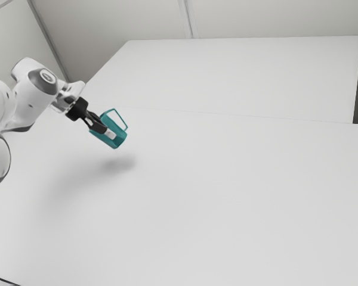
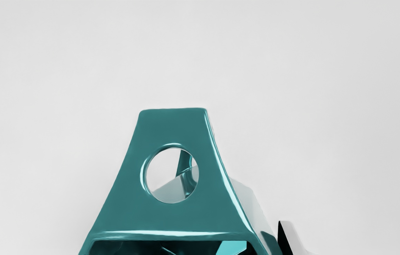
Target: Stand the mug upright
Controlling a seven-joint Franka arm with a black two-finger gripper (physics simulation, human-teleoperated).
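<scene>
Exterior: beside arm (image 1: 31,102), high, distant — wrist: close, seemingly facing table (image 1: 227,208); both share mug (image 2: 171,219).

From the exterior view's left I have my white arm (image 1: 25,110) reaching in, its grey-capped joints bent and the pale wrist (image 1: 65,98) tipped so that my black gripper (image 1: 108,133) slants down toward the exterior view's right, neither level nor straight down. I'm holding the whole hand up in the air, well short of the surface below, with the two fingers clamped in a grip and kept apart by what they hold. In my wrist view, one fingertip (image 2: 292,235) pokes in at the edge, part black and part pale grey.
</scene>
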